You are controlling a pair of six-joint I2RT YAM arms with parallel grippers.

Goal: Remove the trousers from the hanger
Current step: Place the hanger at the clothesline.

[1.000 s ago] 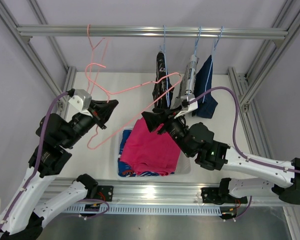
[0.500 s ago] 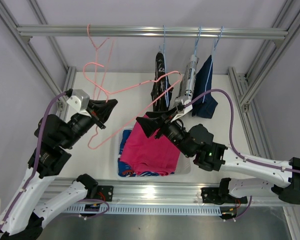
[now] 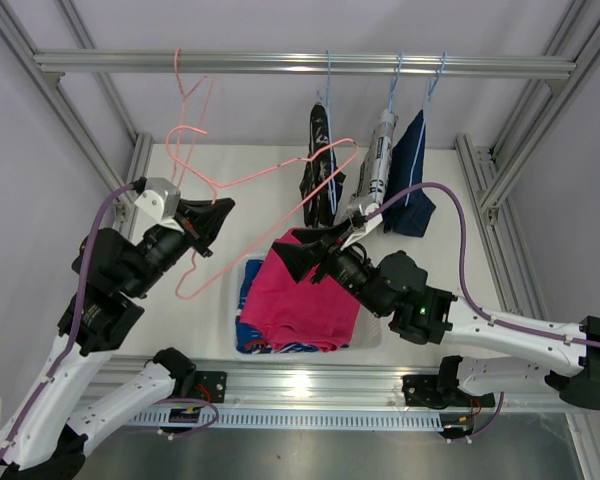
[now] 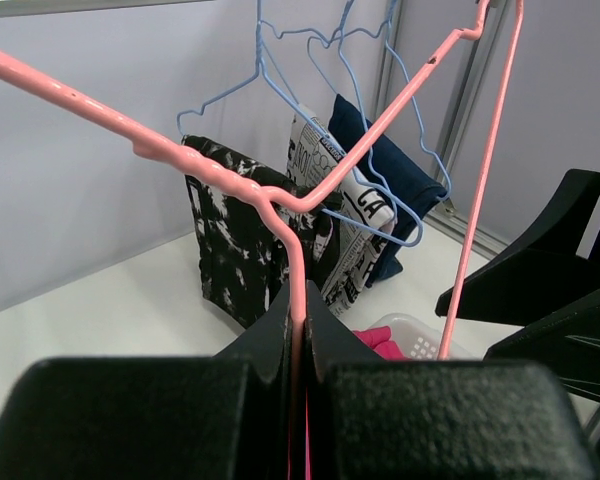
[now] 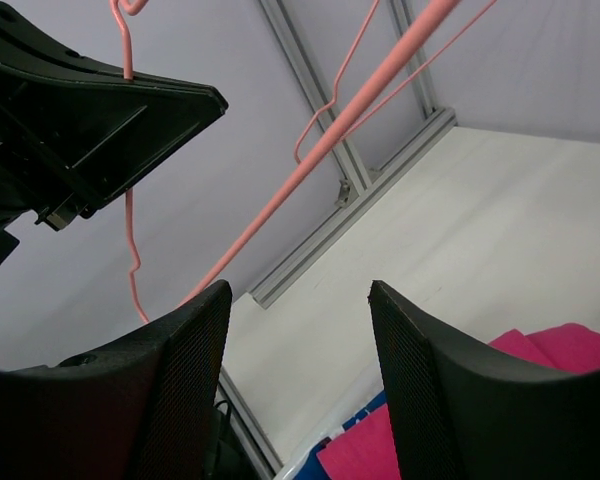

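In the white basket (image 3: 372,336), the pink trousers (image 3: 300,300) are laid over the blue patterned pair (image 3: 246,325). Above them the right gripper (image 3: 305,255) is held spread. A pink wire hanger (image 4: 297,280) is pinched by the left gripper (image 3: 208,222). Farther back, black-patterned trousers (image 3: 320,150), white printed trousers (image 3: 380,150) and denim trousers (image 3: 412,180) are hung from the rail (image 3: 280,63).

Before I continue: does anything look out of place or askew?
One thing: the pink hanger, bare, is off the rail and slants across the workspace, clamped in the left gripper. The right gripper is open near the pink trousers in the bin. Nothing looks spilled or damaged.
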